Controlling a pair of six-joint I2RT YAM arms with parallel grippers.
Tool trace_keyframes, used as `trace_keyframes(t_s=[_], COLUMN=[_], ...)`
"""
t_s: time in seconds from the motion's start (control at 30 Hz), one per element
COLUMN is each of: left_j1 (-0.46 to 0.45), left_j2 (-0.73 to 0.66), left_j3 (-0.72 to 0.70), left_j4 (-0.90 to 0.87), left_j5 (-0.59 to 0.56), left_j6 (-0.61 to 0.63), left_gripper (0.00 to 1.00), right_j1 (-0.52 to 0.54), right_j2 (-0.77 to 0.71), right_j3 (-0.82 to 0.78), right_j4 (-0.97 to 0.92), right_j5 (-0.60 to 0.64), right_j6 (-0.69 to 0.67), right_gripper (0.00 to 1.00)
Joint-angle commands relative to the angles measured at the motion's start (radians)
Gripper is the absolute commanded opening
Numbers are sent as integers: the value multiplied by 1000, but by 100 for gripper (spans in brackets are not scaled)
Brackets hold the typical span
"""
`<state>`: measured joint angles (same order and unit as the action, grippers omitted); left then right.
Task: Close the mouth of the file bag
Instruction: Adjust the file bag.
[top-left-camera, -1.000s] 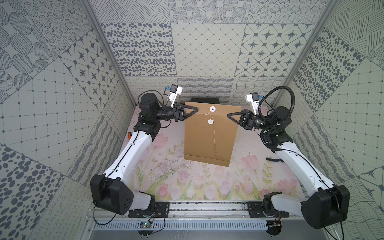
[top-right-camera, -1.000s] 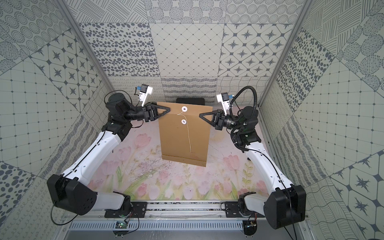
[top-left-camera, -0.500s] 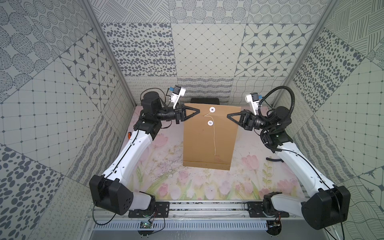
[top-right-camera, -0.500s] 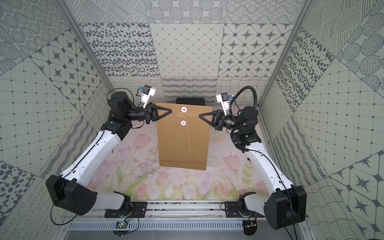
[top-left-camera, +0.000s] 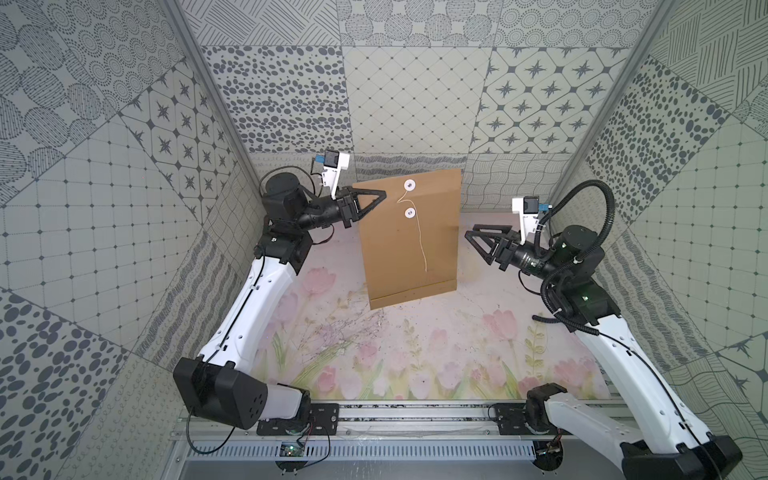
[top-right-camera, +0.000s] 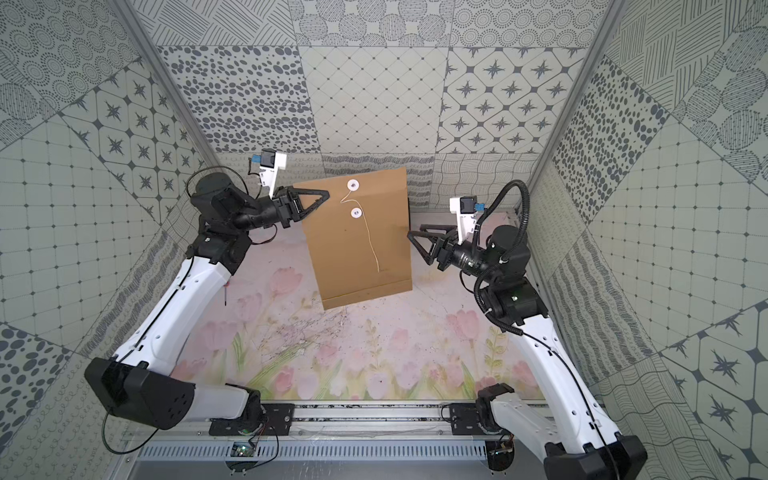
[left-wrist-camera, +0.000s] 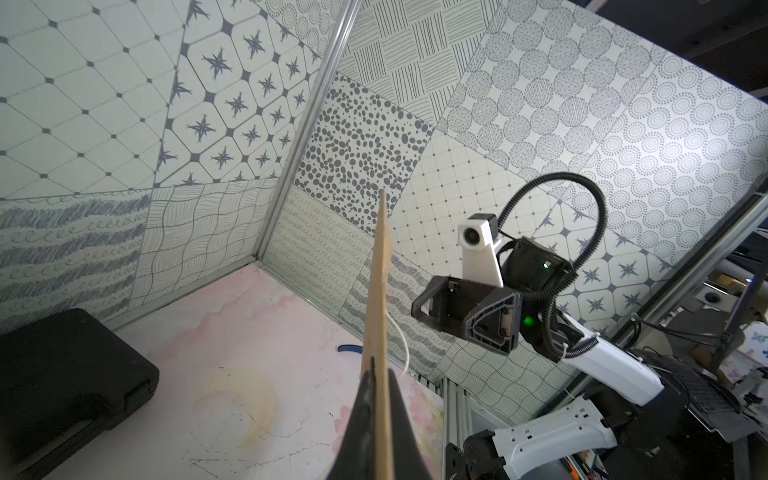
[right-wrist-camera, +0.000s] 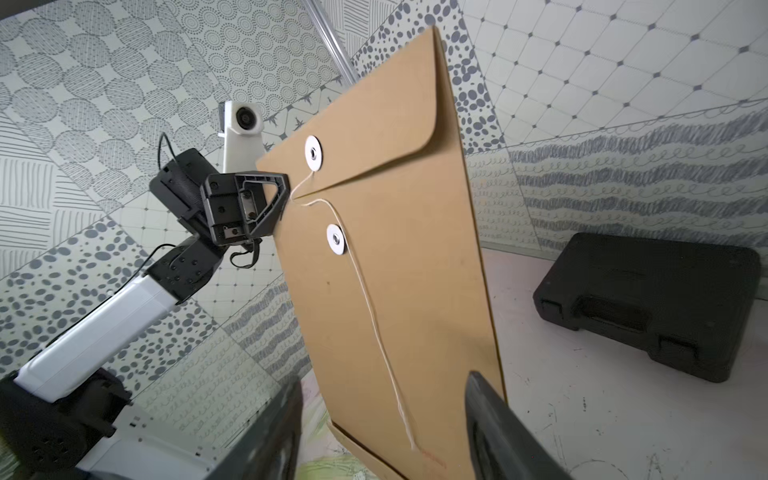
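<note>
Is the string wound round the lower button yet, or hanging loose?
Loose. The string leaves the flap's button, passes the lower button unwound, and dangles down the file bag.

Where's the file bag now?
In both top views the file bag is held upright at back centre, left gripper pinching its edge, open right gripper close beside it.

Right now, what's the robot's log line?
left tool: shut on file bag edge | right tool: open, off bag | string: hanging loose | mouth: flap down, untied
</note>
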<state>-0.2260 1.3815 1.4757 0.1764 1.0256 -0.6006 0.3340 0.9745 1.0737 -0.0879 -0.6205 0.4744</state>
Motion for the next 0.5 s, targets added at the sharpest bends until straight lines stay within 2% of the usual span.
trace_keyframes(t_s=[0.0,0.13,0.3,0.47], left_j1=[25,23,4,-43], left_j2=[20,15,9,-4], left_j3=[44,56,114,112], left_j4=[114,162,131,97], left_j5=[-196,-219,-183,-149], left_j6=[-292,-372,-351,-288], left_gripper=[0,0,0,0], right_j1=[143,299,455,469], right_j2=[-34,-22,87,191], right_j3=[17,-1,35,124], right_j4=[-142,-100,-33,83], right_j5=[371,578,792,798], right_j6=[-173,-225,-320,-354], right_gripper=[50,40,43,48])
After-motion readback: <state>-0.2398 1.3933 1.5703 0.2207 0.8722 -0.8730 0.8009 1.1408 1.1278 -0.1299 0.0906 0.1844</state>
